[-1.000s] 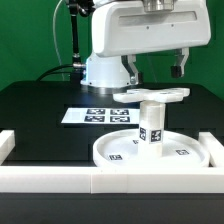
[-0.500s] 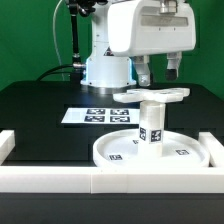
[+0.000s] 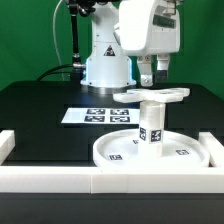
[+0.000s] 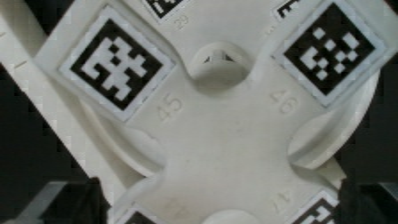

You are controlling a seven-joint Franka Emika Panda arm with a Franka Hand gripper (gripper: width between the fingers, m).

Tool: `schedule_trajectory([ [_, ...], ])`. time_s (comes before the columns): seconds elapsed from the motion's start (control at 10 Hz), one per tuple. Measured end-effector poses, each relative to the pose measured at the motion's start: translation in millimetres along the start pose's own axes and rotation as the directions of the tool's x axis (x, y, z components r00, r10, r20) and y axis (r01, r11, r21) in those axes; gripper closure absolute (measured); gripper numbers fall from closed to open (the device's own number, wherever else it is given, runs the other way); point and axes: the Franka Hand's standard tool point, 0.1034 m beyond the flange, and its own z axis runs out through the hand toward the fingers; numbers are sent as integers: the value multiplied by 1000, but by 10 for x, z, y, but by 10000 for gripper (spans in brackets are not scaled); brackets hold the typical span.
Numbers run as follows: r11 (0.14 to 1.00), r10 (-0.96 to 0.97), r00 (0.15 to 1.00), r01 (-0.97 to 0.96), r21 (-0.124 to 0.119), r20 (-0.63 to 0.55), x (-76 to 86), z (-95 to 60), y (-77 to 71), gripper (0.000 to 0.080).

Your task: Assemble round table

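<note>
The round table stands at the front of the exterior view. Its wide rimmed disc (image 3: 115, 152) lies flat, the short post (image 3: 150, 125) stands upright on it, and the cross-shaped piece (image 3: 150, 96) sits on top of the post. My gripper (image 3: 153, 72) hangs just above the cross-shaped piece, apart from it, with its jaws spread and nothing between them. The wrist view is filled by the cross-shaped piece (image 4: 222, 130) seen from straight above, with tags on its arms. My fingertips do not show clearly there.
The marker board (image 3: 95, 115) lies flat behind the disc. A long white border rail (image 3: 60, 180) runs along the table's front edge, with a raised end at the exterior view's left (image 3: 6, 142). The arm's white base (image 3: 105, 68) stands at the back.
The hand has turned about its vertical axis over the cross-shaped piece, so the fingers now look closer together in the exterior view. The table parts have not moved.
</note>
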Motion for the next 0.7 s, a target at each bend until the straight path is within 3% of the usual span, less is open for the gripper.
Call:
schedule_trajectory([
  [0.3,1000,9,1000,-9,9,10,-67,71,-4,150],
  [0.7,1000,3,1000,-3,17,14,-41,132,-32,150],
])
